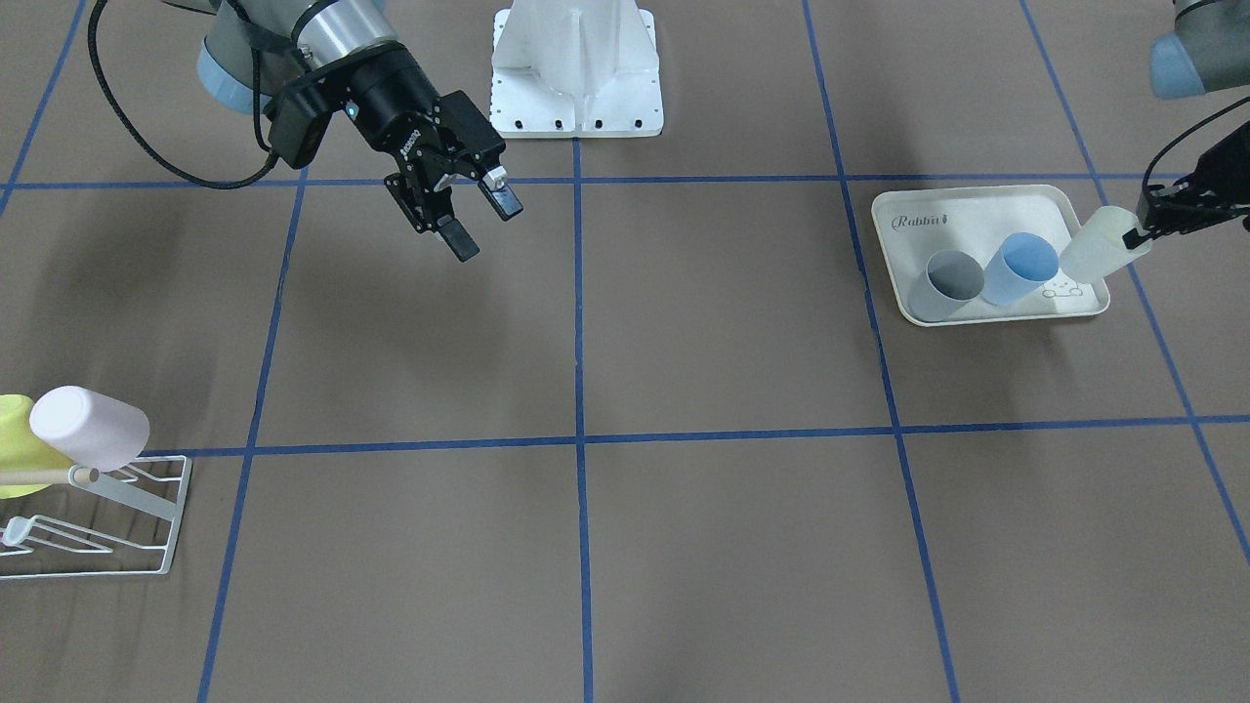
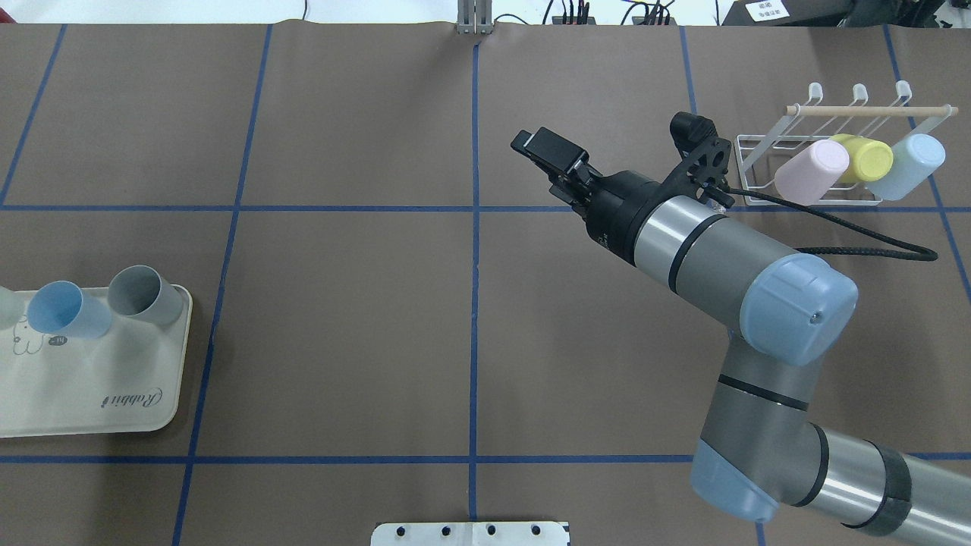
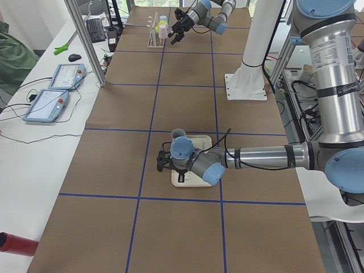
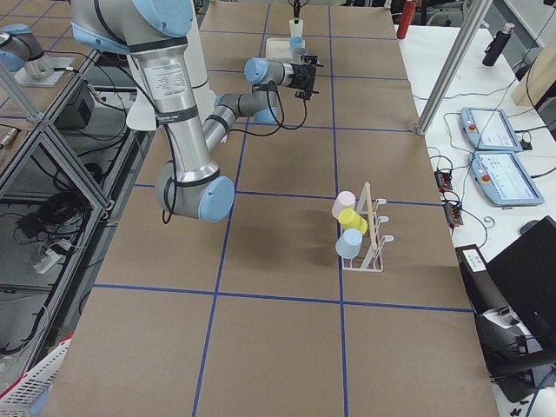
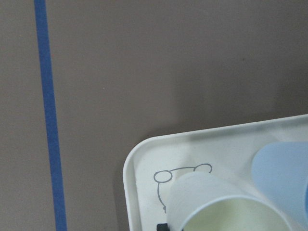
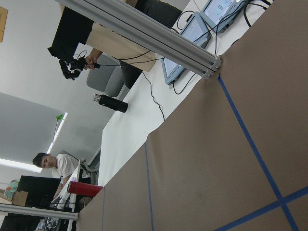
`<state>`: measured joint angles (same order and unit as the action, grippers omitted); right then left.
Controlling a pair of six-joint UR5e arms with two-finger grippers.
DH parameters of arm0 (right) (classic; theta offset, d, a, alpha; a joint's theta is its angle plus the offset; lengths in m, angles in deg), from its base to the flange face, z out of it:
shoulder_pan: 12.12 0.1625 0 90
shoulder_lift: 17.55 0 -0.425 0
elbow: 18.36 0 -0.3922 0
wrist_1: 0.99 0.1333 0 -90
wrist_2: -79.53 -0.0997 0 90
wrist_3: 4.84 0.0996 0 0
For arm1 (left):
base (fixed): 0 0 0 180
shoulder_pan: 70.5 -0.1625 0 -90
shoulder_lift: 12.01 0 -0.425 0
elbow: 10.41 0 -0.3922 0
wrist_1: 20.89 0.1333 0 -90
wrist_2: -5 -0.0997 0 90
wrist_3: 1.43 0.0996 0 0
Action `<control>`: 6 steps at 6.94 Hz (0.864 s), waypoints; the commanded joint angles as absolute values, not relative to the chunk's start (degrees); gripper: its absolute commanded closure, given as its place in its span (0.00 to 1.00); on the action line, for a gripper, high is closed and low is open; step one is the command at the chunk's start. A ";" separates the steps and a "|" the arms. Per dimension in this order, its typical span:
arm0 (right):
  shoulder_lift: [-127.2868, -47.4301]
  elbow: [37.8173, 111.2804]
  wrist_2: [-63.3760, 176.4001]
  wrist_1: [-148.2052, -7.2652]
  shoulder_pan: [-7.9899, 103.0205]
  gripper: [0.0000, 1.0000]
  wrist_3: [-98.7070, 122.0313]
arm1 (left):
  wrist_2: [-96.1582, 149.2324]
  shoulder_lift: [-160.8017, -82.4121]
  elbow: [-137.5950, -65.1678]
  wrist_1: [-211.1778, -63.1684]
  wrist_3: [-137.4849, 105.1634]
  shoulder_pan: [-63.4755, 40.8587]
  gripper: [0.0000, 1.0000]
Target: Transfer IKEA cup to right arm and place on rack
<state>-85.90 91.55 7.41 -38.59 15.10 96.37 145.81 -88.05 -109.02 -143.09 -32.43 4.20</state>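
Note:
A pale translucent IKEA cup hangs tilted over the corner of the cream tray. My left gripper is shut on its rim. In the left wrist view the cup fills the lower middle, above the tray's rabbit drawing. My right gripper hovers open and holds nothing over the table's middle, on the rack's side. The white wire rack carries a pink cup, a yellow cup and a light blue cup.
A blue cup and a grey cup stand on the tray. The white robot base plate stands at the table's robot side. A black cable trails from the right wrist. Blue tape lines grid the brown table.

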 commanded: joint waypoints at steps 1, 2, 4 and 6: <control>-85.84 90.98 7.29 -38.26 14.69 0.00 96.15 | 145.55 -88.73 -115.77 -133.87 -33.15 13.91 1.00; -85.84 90.98 7.29 -38.17 14.60 0.00 96.50 | 145.28 -91.26 -116.05 -133.49 -37.51 14.39 1.00; -85.84 90.71 7.38 -38.17 14.60 0.01 96.50 | 145.37 -98.73 -116.67 -137.23 -58.73 13.53 1.00; -84.45 89.76 7.46 -37.91 14.60 0.01 98.86 | 144.84 -103.47 -115.89 -148.46 -79.45 6.18 1.00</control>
<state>-85.39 90.44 7.40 -38.09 14.60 97.60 145.22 -100.13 -116.34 -142.35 -66.79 10.29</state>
